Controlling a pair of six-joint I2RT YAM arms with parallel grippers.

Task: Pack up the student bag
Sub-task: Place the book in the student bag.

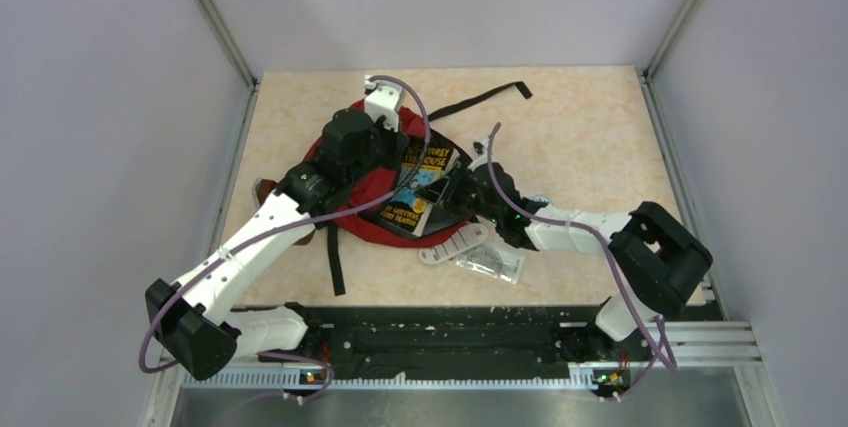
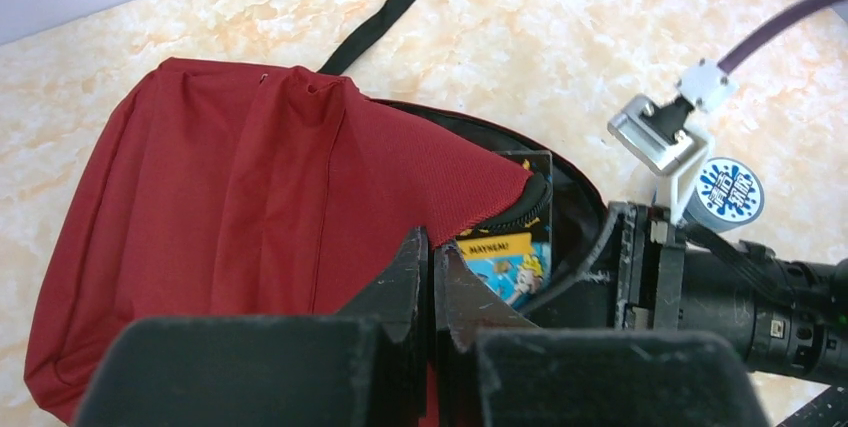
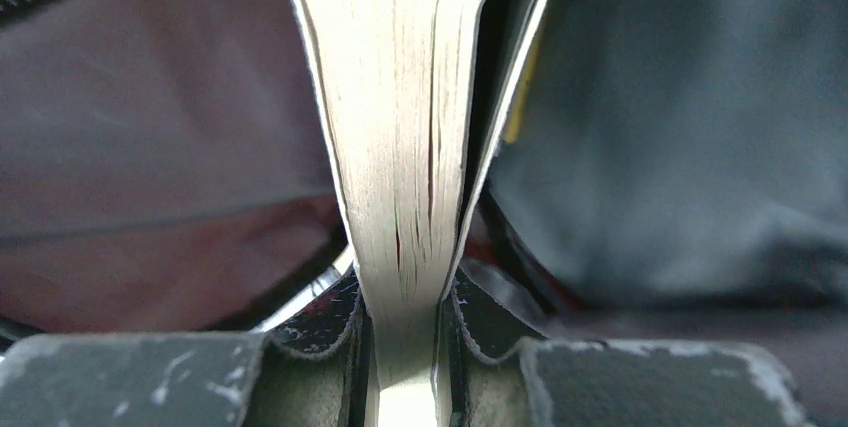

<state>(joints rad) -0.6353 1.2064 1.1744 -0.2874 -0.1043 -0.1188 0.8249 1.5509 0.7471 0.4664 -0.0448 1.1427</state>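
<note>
We see red student bag mid-table, left arm reaching over it. Right gripper grips book at bag mouth. Clear packet nearby.

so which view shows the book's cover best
Top external: the book lies cover-up, yellow title visible, partly inside the student bag. Left wrist shows only a strip of cover past the red flap. Right wrist shows just its page edges, clamped in the right end effector.

Book sits between right claw jaws, far end inside bag. Bag flap is pinched in left claw, book just right of it. Packet lies on table, on the near side of right claw.
</note>
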